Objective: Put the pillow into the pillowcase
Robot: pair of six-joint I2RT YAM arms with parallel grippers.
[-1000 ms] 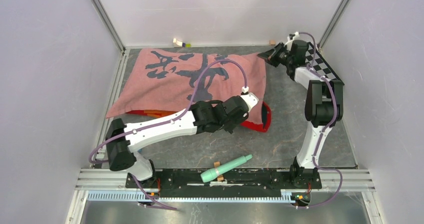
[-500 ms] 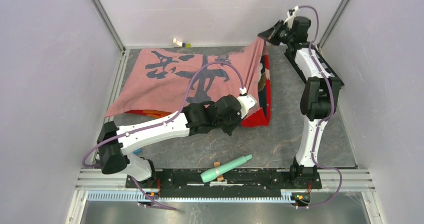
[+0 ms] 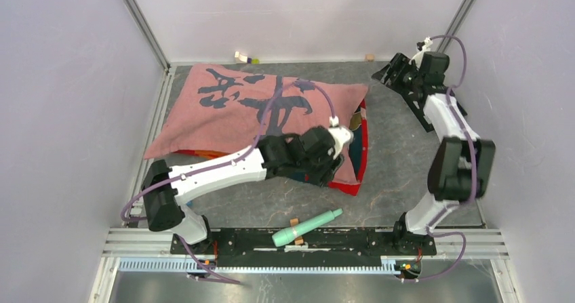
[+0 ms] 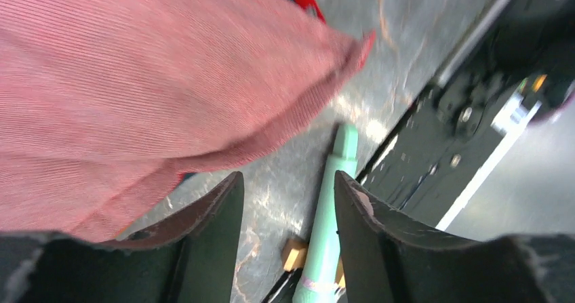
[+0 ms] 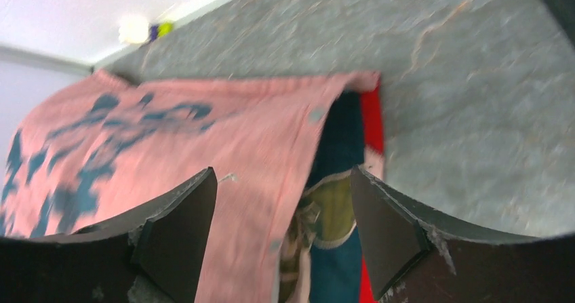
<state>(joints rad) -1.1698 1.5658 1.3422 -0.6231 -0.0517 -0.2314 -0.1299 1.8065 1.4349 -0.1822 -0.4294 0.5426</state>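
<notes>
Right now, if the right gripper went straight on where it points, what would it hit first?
Most likely the pillowcase: the open right gripper aims at its gaping edge, with nothing visible between them. Depth is unclear, so it might meet the table first.

Right, looking down from above: the pillowcase (image 3: 251, 106) lies spread flat on the grey table (image 3: 400, 160), faded pink side up, big dark brush marks across it, with a bright red edge showing along its near right side. The left arm reaches across with the left gripper (image 3: 324, 171) down over that near right corner; its fingers are open, not pinching the cloth. The right gripper (image 3: 388, 72) hangs by the far right corner, fingers apart, apart from the fabric. A mint-green cylinder (image 3: 306, 227) lies by the base rail (image 3: 352, 240), a small wooden block (image 3: 295, 223) touching it.
</notes>
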